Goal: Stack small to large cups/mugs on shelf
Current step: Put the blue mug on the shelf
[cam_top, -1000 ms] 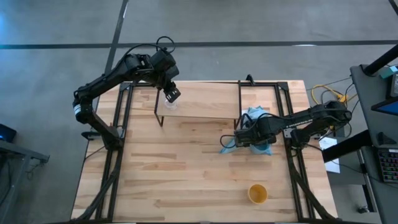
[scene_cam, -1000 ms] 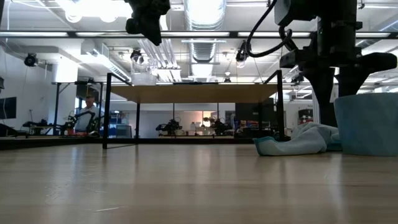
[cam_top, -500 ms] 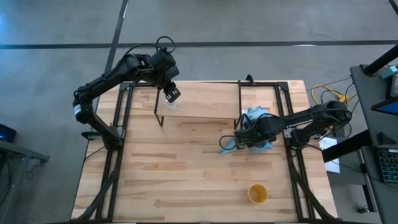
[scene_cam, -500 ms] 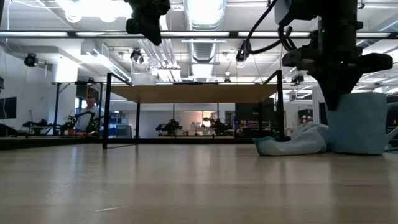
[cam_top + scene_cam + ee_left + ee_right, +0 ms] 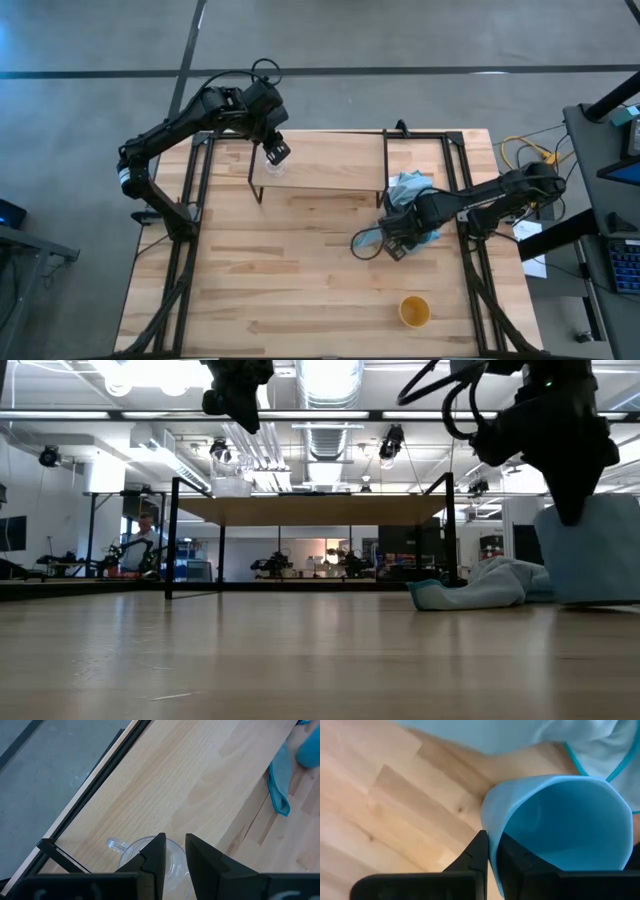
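Observation:
The clear glass [image 5: 274,167] stands on the left end of the shelf [image 5: 330,160]. My left gripper [image 5: 279,151] hangs open just above it, and the low view shows a gap between gripper [image 5: 236,405] and glass [image 5: 232,486]. My right gripper [image 5: 392,246] is shut on the light blue cup [image 5: 565,825], which sits at the table's right by a light blue cloth [image 5: 408,188]. The yellow-orange cup [image 5: 414,311] stands upright near the table's near right corner. My right gripper holds the light blue cup by its rim wall [image 5: 489,832], one finger inside the cup and one outside. The fingers come from above, pointing almost straight down. The cup [image 5: 592,550] is tilted in the hold. Whether its base is on the table, I cannot tell.
The light blue cloth [image 5: 480,585] lies crumpled on the table behind and beside the blue cup, by the shelf's right end. The shelf's black legs [image 5: 385,170] stand close to my right gripper. Bare tabletop [image 5: 270,270] spreads across the near left.
My right gripper has shut on the blue cup's rim, then moved toward the table's near edge and turned. The cup has come along with it and tipped from upright to tilted.

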`<state>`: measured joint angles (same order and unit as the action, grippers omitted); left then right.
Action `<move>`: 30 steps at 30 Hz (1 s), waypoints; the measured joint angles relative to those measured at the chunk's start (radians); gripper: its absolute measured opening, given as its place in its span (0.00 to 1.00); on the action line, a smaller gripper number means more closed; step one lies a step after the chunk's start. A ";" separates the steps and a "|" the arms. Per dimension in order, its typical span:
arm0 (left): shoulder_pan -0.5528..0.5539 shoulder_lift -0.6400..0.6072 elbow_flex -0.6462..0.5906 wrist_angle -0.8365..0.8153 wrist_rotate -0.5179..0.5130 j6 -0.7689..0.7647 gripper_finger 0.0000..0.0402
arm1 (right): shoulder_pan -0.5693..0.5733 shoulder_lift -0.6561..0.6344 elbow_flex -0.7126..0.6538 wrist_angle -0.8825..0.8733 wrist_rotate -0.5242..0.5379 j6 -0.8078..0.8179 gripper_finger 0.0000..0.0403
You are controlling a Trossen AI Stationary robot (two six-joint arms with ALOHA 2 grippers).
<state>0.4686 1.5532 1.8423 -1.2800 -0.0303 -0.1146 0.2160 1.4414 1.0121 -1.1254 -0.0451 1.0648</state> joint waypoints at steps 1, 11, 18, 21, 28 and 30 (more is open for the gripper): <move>0.000 0.000 0.000 0.000 0.000 0.000 0.15 | 0.009 0.000 0.001 0.000 -0.004 -0.007 0.04; 0.000 0.000 0.000 0.000 0.000 -0.005 0.15 | 0.094 0.000 0.026 -0.034 0.000 -0.052 0.04; 0.000 0.000 -0.001 0.001 0.000 -0.009 0.15 | 0.145 0.000 0.155 -0.074 0.004 -0.067 0.04; 0.000 0.000 -0.002 0.001 0.000 -0.009 0.15 | 0.167 0.000 0.238 -0.114 0.004 -0.094 0.04; 0.000 0.000 -0.003 0.001 0.000 -0.010 0.15 | 0.192 0.000 0.443 -0.153 0.021 -0.151 0.04; 0.000 0.000 -0.003 0.001 0.000 -0.010 0.15 | 0.192 0.000 0.497 -0.146 0.027 -0.185 0.04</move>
<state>0.4686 1.5532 1.8397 -1.2793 -0.0303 -0.1249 0.4081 1.4414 1.5092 -1.2712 -0.0177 0.8796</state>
